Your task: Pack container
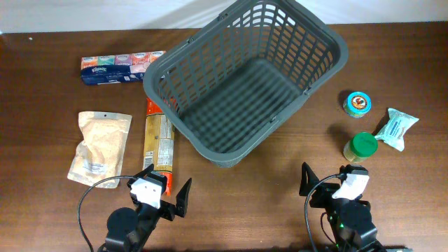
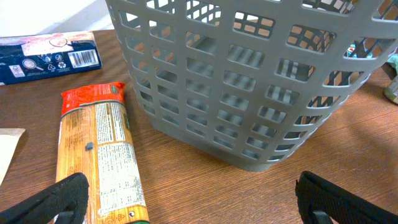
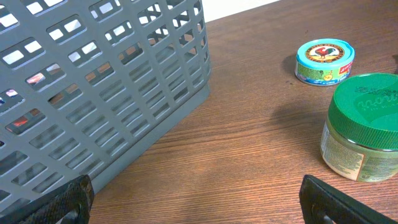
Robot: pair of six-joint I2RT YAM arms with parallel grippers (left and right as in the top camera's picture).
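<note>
Plainly, the left gripper point(image 1: 166, 183) is spread wide and holds nothing, 1 finger point(image 2: 56, 199) just beside the near end of the pasta packet point(image 1: 159, 143), though contact cannot be judged; the right gripper point(image 1: 329, 178) is equally wide, empty, near the green-lidded jar point(image 1: 361, 147). The container point(image 1: 308, 56) stands empty and askew on the table point(image 1: 266, 189), at its far middle, ahead of both grippers. From the wrist cameras its rim is cut off by the top edge, the jar runs off the right edge, and the packet's small print is unreadable.
</note>
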